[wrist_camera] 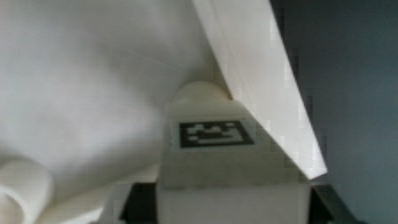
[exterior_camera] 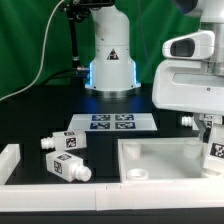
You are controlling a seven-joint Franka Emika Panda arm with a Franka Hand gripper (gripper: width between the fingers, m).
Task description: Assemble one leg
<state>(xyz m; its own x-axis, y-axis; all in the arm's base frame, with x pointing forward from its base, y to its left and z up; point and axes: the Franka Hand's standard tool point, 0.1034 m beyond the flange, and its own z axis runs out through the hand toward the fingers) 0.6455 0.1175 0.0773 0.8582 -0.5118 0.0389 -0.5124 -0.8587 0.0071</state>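
My gripper [exterior_camera: 213,138] is shut on a leg [exterior_camera: 216,150], a small white block with a square tag, and holds it upright over the right end of the white tray-like tabletop [exterior_camera: 160,150]. In the wrist view the leg [wrist_camera: 214,140] sits between my dark fingers [wrist_camera: 143,198], its far end down against the tabletop's inner corner by the raised rim [wrist_camera: 249,60]. The peg is hidden. Two more legs [exterior_camera: 64,144] [exterior_camera: 68,168] lie on the black table at the exterior view's left.
The marker board [exterior_camera: 112,122] lies behind the tabletop, in front of the arm's lit base [exterior_camera: 110,70]. A white rail [exterior_camera: 60,192] runs along the front edge and up the left side. A small white part [exterior_camera: 188,120] lies behind the tabletop's right end.
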